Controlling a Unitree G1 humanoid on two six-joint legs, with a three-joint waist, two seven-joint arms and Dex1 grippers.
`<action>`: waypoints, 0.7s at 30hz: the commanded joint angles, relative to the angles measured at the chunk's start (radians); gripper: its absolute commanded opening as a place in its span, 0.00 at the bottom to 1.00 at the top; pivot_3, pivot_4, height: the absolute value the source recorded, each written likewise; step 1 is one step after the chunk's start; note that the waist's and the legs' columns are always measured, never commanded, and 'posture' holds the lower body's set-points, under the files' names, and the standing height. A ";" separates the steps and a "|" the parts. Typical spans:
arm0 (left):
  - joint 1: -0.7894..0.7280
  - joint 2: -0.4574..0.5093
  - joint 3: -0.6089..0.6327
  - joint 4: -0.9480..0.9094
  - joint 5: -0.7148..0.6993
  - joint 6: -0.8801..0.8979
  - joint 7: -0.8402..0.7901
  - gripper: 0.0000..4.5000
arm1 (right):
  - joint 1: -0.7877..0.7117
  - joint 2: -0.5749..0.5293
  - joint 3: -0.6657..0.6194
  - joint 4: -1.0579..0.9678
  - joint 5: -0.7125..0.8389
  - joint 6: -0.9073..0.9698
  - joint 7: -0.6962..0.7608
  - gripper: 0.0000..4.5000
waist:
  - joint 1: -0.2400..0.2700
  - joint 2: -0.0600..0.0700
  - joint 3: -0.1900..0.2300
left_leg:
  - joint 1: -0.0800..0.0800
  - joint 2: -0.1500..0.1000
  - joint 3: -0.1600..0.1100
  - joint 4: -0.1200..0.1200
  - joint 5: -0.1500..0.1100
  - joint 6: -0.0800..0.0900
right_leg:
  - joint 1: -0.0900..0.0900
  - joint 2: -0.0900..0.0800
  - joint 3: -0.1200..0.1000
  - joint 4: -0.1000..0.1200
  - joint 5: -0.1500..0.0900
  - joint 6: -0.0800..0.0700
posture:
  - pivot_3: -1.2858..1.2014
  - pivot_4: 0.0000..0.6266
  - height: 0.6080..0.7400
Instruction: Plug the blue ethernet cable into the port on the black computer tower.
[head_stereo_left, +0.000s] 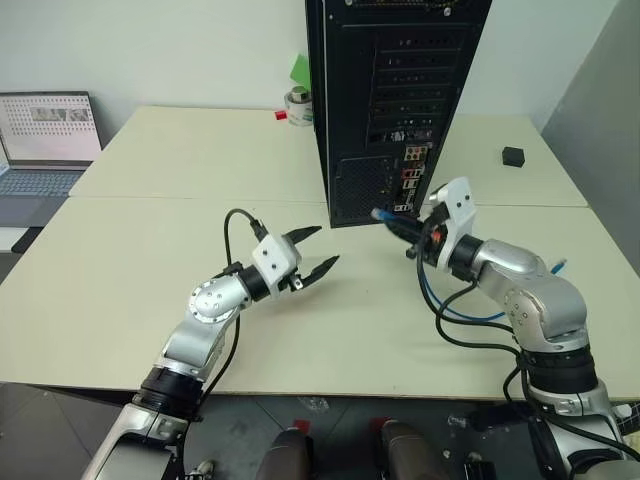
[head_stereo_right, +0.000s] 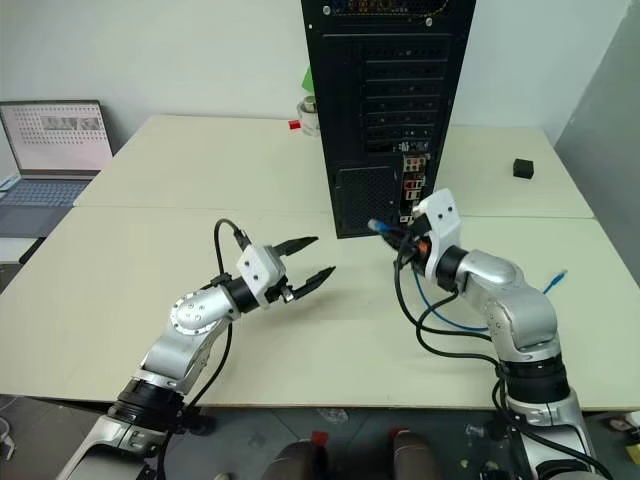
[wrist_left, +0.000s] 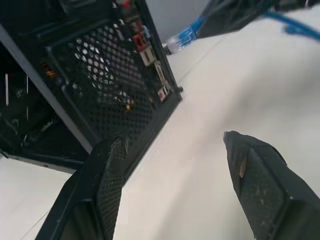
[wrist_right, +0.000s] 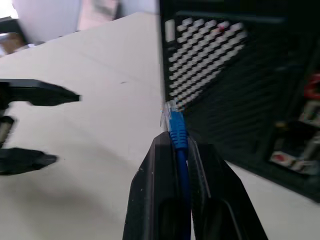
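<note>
Lower left of frame: left gripper (head_stereo_left: 318, 252) hovered over table (head_stereo_left: 150, 260), fingers spread, empty. Right of centre: right gripper (head_stereo_left: 398, 224) pinched blue ethernet cable (wrist_right: 177, 131), plug just short of ports. Upper centre: stood black computer tower (head_stereo_left: 395, 100).

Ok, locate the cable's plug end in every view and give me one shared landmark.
Left eye: plug beside the tower's lower rear.
Right eye: plug, same spot.
Left wrist: plug by the tower's corner.
Right wrist: plug past the right gripper.
Shared landmark: black computer tower.
</note>
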 joint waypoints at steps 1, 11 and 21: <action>-0.071 -0.051 0.044 -0.104 -0.069 0.208 0.056 0.72 | -0.058 0.055 -0.025 0.057 -0.102 -0.107 -0.161 0.00 | 0.000 0.000 0.000 | 0.000 0.000 0.000 0.000 0.000 0.000 | 0.000 0.000 0.000 0.000 0.000 0.000 | 0.52 0.24 1.00; -0.162 -0.152 0.064 -0.162 -0.058 0.388 0.137 0.72 | -0.107 0.131 -0.035 0.210 -0.183 -0.209 -0.275 0.00 | 0.001 0.000 0.000 | 0.000 0.000 0.002 0.000 0.000 -0.001 | -0.001 0.000 0.002 0.000 0.000 0.000 | 0.52 0.24 1.00; -0.154 -0.164 0.059 -0.162 -0.021 0.383 0.126 0.72 | -0.118 0.160 -0.034 0.246 -0.183 -0.212 -0.270 0.00 | 0.000 0.000 0.000 | 0.000 0.000 0.002 -0.001 0.000 -0.001 | -0.001 0.000 0.002 0.000 0.000 0.000 | 0.52 0.24 1.00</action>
